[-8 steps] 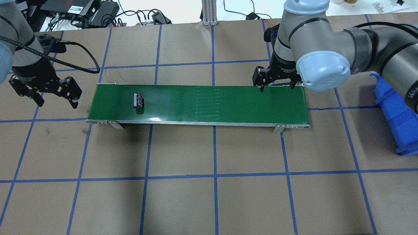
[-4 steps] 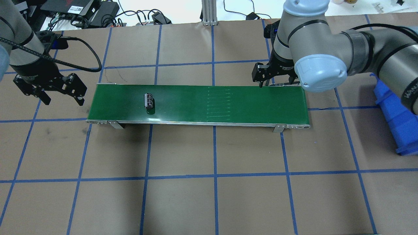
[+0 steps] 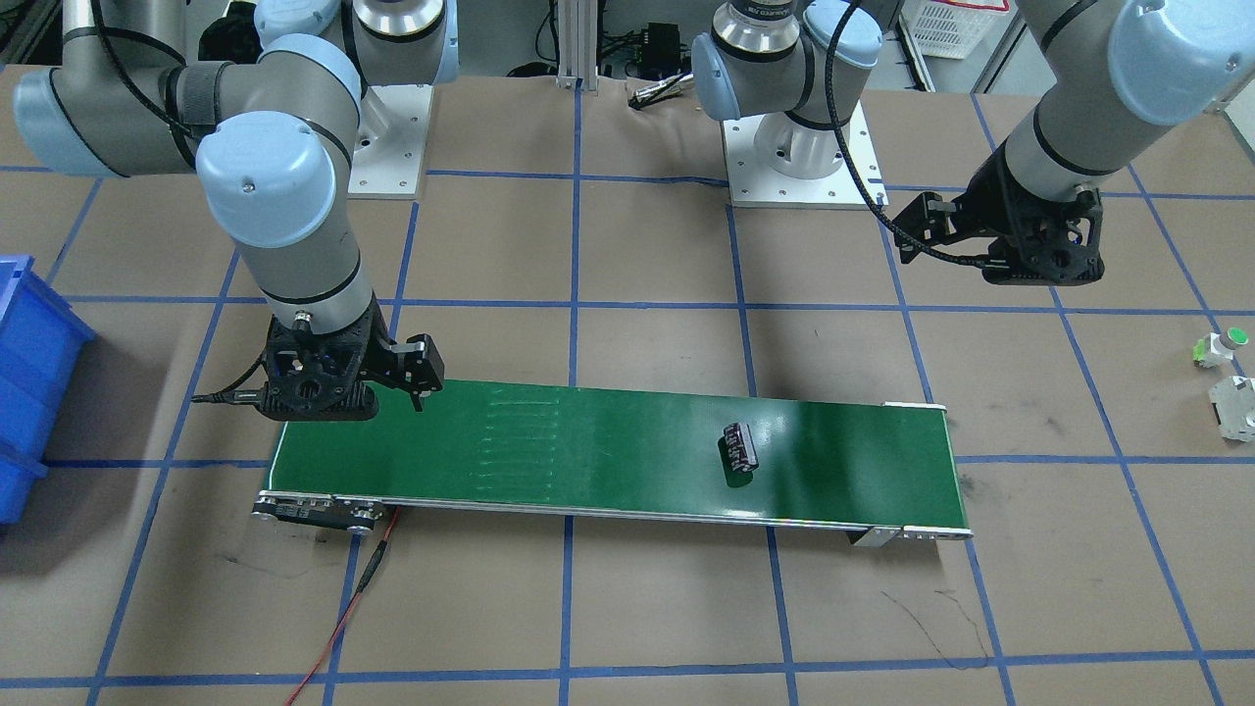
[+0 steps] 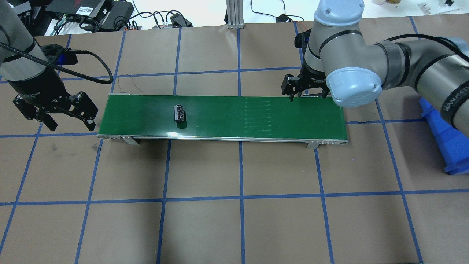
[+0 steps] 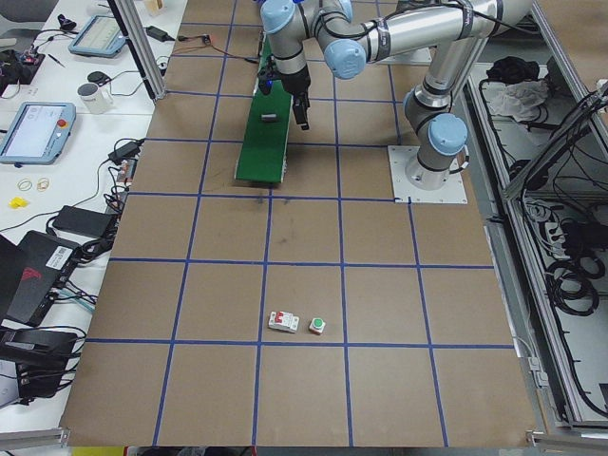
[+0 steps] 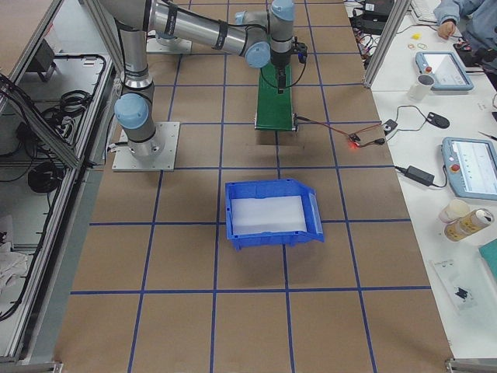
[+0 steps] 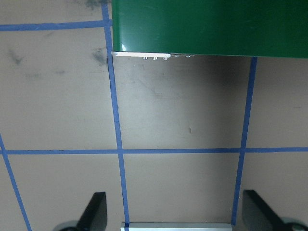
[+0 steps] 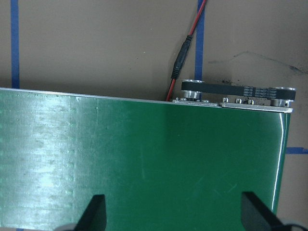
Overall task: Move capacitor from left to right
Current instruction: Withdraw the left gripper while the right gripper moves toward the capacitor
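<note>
Claws stand wide open and empty at both ends of the green belt [image 4: 220,123]. The right claw [image 4: 307,96] hangs above the belt's right end, its fingers [image 8: 96,214] spread far apart; its wrist view shows only bare green surface between them. The left claw [image 4: 71,127] hovers just off the belt's left end, over bare tabletop [image 4: 238,220], equally spread and with nothing in its grasp.

The capacitor [image 4: 179,113] lies on its side in the belt's left half, its long axis across the belt's width. It touches neither claw and is well apart from the right one. A blue bin [image 4: 445,143] sits on the tabletop past the belt's right end. A small white part with a green cap [image 3: 1221,345] and a white-grey block [image 3: 1233,402] rest on the tabletop beyond the left end, away from the action.

By the look of this layout, the transfer is at its middle step: the capacitor is set down on the belt and free of the left claw, whose share appears done, while the pickup at the right end is not yet begun. The next move seems to fall to the right claw. It would need the capacitor beneath it, whether brought by the belt or met by a reach along it. It would then descend with its fingers straddling the narrow black body and close squarely across it. Being round, the part could roll if one finger meets it first, so a centred approach looks prudent. The bin appears the likely destination, though nothing here confirms it.
</note>
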Robot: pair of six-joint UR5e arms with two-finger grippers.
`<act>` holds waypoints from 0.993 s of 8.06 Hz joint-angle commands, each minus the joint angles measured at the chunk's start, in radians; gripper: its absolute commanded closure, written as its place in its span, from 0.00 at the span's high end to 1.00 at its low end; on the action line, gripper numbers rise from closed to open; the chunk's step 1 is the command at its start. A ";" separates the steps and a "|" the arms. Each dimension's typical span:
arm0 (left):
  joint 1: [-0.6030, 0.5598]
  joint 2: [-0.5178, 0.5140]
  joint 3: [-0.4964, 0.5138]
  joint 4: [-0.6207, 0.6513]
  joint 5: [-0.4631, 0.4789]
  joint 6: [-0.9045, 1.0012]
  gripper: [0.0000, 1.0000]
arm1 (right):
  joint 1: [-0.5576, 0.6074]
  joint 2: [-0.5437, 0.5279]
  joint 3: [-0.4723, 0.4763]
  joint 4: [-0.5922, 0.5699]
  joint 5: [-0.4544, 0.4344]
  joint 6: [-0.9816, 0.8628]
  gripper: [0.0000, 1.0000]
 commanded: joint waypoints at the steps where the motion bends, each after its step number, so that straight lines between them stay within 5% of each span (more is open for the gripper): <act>1: 0.001 -0.002 -0.008 0.019 -0.001 -0.018 1.00 | 0.000 0.008 0.006 -0.007 0.005 0.001 1.00; 8: 0.004 -0.004 -0.006 0.027 0.004 -0.038 1.00 | 0.014 0.012 0.015 -0.013 0.016 0.091 0.99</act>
